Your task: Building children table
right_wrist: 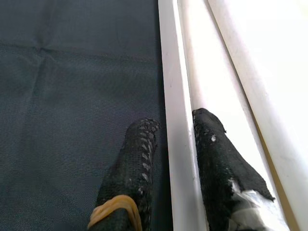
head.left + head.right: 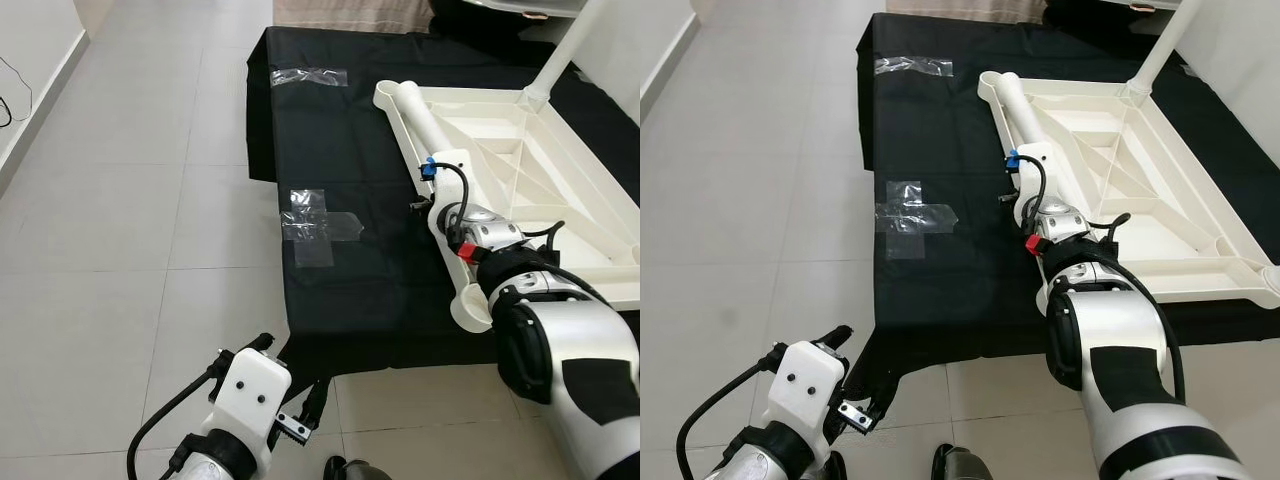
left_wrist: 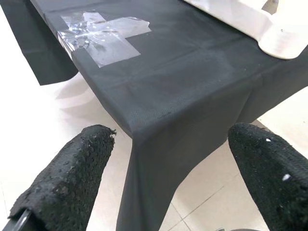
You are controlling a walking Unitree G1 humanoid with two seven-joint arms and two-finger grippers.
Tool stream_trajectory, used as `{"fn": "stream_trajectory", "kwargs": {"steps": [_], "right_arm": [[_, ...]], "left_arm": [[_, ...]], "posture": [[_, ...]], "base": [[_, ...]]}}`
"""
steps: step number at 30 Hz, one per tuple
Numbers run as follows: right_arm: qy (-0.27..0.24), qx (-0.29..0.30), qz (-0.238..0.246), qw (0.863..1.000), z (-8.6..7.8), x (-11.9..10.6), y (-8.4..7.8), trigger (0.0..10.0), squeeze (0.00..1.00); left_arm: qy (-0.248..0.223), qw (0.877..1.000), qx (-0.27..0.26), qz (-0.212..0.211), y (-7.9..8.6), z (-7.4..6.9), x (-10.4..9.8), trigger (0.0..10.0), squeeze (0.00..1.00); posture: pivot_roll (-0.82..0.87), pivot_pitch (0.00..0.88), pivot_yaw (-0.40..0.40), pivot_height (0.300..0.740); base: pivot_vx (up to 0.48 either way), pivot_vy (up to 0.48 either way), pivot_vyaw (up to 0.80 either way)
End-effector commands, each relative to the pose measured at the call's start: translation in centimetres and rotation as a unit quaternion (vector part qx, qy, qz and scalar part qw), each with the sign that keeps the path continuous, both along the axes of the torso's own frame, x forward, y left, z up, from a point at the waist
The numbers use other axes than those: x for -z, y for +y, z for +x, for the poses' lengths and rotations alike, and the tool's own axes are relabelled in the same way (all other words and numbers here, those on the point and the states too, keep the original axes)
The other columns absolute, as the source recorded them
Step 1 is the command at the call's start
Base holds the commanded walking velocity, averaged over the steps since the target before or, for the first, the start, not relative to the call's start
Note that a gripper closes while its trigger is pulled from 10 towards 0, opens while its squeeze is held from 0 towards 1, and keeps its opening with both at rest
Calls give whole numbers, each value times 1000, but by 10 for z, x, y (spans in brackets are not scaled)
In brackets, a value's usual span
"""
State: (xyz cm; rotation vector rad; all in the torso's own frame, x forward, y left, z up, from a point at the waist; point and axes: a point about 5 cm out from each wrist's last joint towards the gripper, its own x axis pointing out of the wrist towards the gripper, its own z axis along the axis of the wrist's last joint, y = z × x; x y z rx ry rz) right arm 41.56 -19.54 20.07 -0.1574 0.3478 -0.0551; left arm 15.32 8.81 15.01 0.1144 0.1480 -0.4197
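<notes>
White children's table top (image 2: 520, 175) lies upside down on a black cloth (image 2: 340, 200) spread over a table. One table leg (image 2: 565, 50) stands upright at its far corner; a loose white leg (image 2: 430, 160) lies along its left rim.

Right end effector (image 1: 171, 139): fingers straddle the thin white rim of the table top (image 1: 174, 96), pinching it, one finger on the cloth side, the other inside the rim.

Left end effector (image 3: 168, 163): released, fingers wide apart, at table height just off the cloth's near corner.

Clear tape patches (image 2: 315, 225) mark the cloth. Open tile lies left of the cloth edge.
</notes>
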Motion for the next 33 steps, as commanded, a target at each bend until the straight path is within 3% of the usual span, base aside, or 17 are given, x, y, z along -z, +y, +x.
{"fn": "stream_trajectory", "kwargs": {"steps": [1, 4, 5, 15, 16, 17, 28, 31, 33], "right_arm": [[29, 8, 10, 999, -5, 17, -2, 10000, 0], [46, -18, 17, 999, -6, 21, 5, 10000, 0], [83, -56, 32, 994, -9, 31, 15, 10000, 0], [138, -97, 37, 985, -17, 49, 20, 10000, 0], [146, -114, 29, 982, -18, 51, 20, 3765, 0], [155, -133, 16, 979, -20, 53, 19, 0, 0], [179, -187, -15, 966, -23, 53, 13, 0, 0], [197, -231, -38, 952, -25, 53, 10, 0, 0], [197, -231, -38, 952, -25, 53, 10, 0, 0]], "left_arm": [[7, 1000, 9, -4, -3, -5, 0, 10000, 0], [14, 1000, 10, -4, -2, -7, 1, 10000, 0], [17, 1000, 11, -5, -2, -7, 1, 10000, 0], [17, 1000, 7, -6, -2, -8, 0, 10000, 0], [17, 1000, 6, -7, -2, -8, -1, 10000, 0], [17, 1000, 6, -8, -3, -8, -1, 10000, 0], [15, 1000, 3, -9, -3, -5, -3, 10000, 0], [14, 1000, 3, -8, -3, -3, -3, 10000, 0], [14, 1000, 3, -8, -3, -3, -3, 10000, 0]], "posture": [[84, 224, -131, 740], [81, 225, -132, 740], [80, 229, -136, 740], [78, 232, -140, 740], [74, 242, -145, 740], [74, 242, -145, 740], [64, 263, -145, 740], [65, 265, -145, 740], [65, 265, -145, 740]], "base": [[0, 0, 0], [0, 0, 0], [0, 0, 0], [0, 0, 0], [0, 0, 0], [0, 0, 0], [0, 0, 0], [0, 0, 0], [0, 0, 0]]}}
